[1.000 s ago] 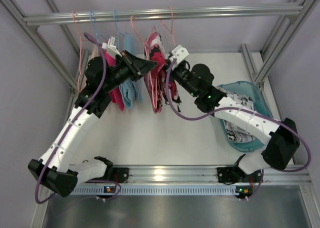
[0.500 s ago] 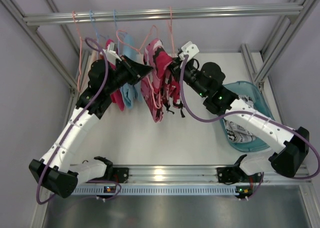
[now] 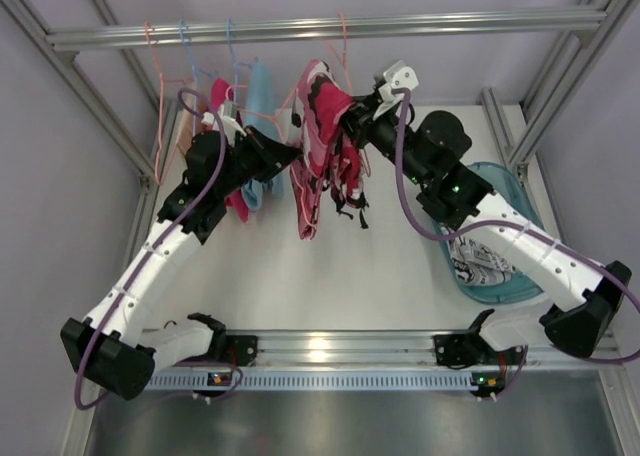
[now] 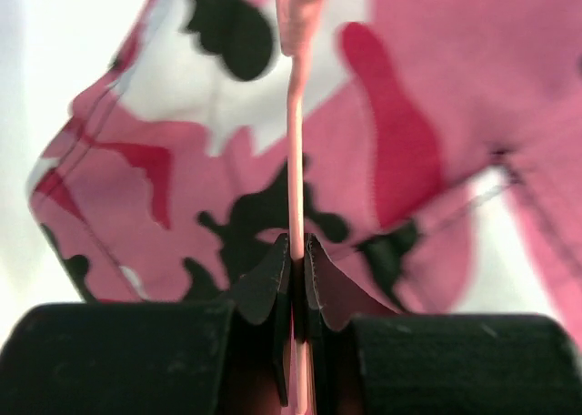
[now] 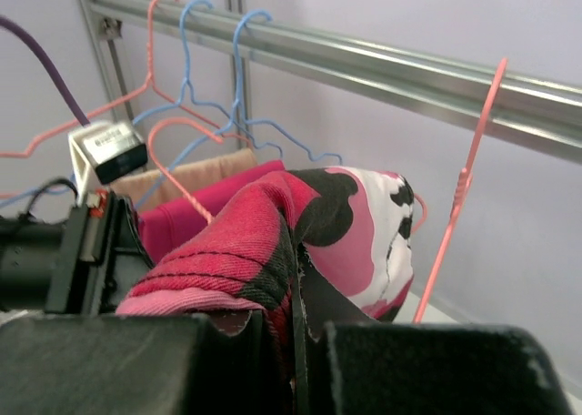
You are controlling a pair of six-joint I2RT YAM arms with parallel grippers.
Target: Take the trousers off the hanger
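The pink-red trousers (image 3: 322, 141) with black and white patches hang bunched between my two arms below the rail. My left gripper (image 3: 290, 144) is shut on the thin pink hanger (image 4: 295, 160), with the trousers (image 4: 409, 115) just behind it. My right gripper (image 3: 352, 118) is shut on the trousers' red cloth (image 5: 236, 242) and holds it up near the rail. A second pair in black-and-white comic print (image 3: 478, 266) lies in the teal basket (image 3: 520, 198) on the right.
A metal rail (image 3: 330, 28) crosses the back with pink and blue wire hangers (image 5: 214, 78). Light-blue (image 3: 262, 96), magenta (image 3: 222, 101) and tan garments hang at the left. Frame posts stand at both sides.
My right gripper has lifted the trousers up and to the right, toward the rail. My left gripper has drawn back slightly to the left with the hanger.
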